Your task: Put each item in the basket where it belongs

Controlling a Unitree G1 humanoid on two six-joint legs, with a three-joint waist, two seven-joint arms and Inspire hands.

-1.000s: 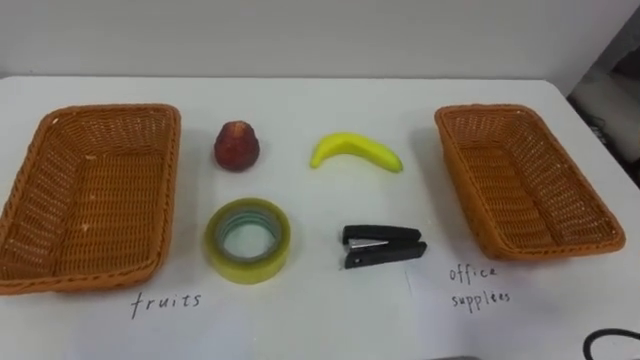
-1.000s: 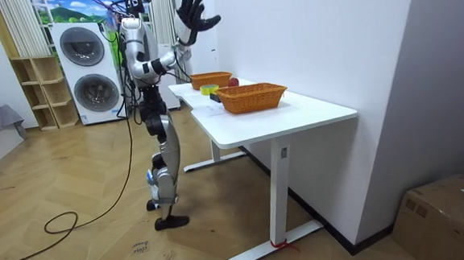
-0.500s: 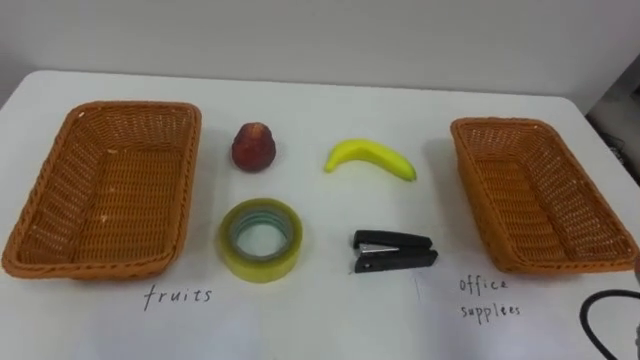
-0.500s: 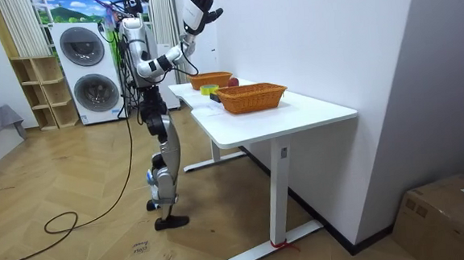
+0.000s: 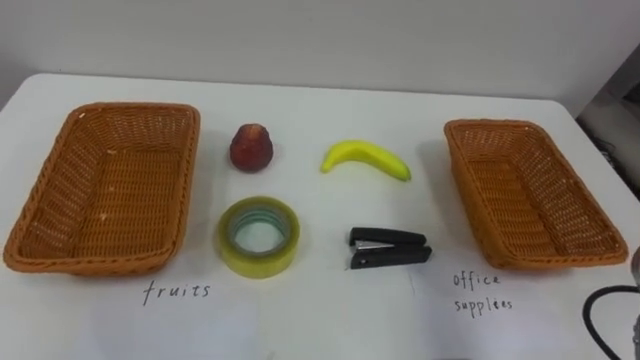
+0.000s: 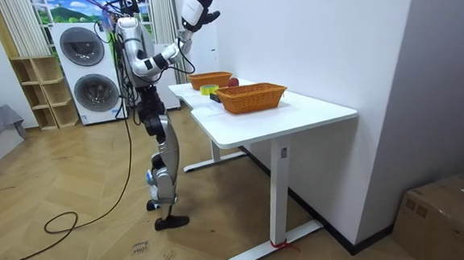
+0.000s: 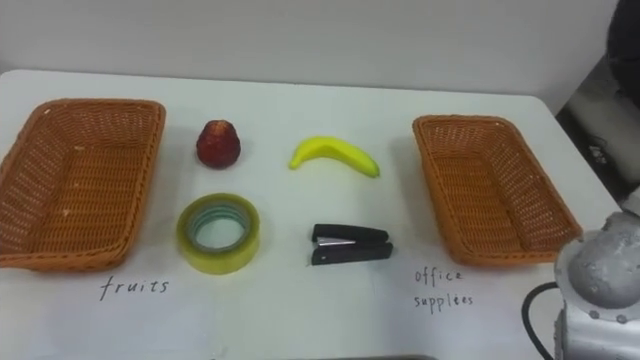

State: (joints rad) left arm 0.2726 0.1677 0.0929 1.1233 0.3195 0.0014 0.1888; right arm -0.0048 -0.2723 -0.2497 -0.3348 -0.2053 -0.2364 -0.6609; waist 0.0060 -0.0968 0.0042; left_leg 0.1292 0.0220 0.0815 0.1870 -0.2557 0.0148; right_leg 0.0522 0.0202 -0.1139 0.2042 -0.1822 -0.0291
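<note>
Left basket (image 5: 130,108) "fruits", right basket (image 5: 497,125) "office supplies"

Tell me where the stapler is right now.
The black stapler lies on the table right of centre in the left eye view, between the tape roll on its left and the office-supplies basket on its right, with the banana just behind it.

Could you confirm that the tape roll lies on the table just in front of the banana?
Not quite: the tape roll lies on the table just in front of the red fruit; the stapler lies in front of the banana. The left eye view shows this.
</note>
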